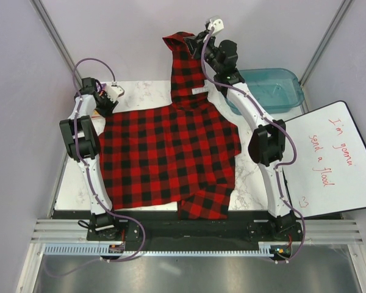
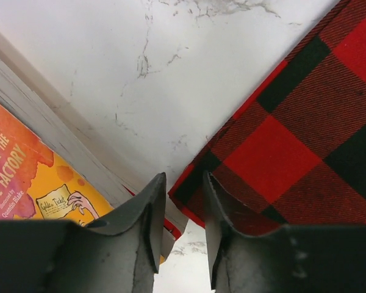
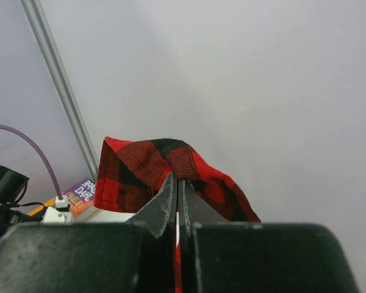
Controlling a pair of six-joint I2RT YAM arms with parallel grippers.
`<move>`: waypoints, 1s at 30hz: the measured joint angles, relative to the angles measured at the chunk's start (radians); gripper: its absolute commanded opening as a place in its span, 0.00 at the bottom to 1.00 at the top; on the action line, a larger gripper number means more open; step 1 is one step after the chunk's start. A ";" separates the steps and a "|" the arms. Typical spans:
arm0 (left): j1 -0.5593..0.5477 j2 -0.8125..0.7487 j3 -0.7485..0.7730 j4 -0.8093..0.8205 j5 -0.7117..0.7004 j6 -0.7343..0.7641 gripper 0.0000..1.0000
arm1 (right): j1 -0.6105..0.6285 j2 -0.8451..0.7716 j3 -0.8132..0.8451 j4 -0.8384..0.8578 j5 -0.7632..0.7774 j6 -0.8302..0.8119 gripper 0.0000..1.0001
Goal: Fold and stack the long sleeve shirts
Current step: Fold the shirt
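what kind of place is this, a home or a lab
Probably a robot lab cell: two arms bolted to a marble-look table, aluminium-framed walls around it, a handwritten whiteboard alongside, and a plaid shirt as work piece.

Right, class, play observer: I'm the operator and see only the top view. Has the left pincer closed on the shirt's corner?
Observer: Not clamped: in the left wrist view the left pincer stands with jaws apart, a corner of the shirt showing in the gap.
Operator: Anything beside it?
Observer: A colourful book lies on the table beside that corner.
Operator: And the right pincer?
Observer: The right wrist view shows the right pincer shut on a fold of the shirt.
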 measured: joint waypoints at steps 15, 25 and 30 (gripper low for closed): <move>0.000 0.015 0.075 -0.077 0.084 0.010 0.02 | 0.023 0.016 0.012 0.016 0.025 -0.045 0.00; -0.010 0.014 0.107 -0.119 0.079 0.014 0.43 | 0.023 -0.035 -0.049 0.013 0.026 -0.060 0.00; -0.009 0.016 0.107 -0.157 0.069 0.014 0.43 | 0.023 -0.045 -0.051 0.014 0.025 -0.066 0.00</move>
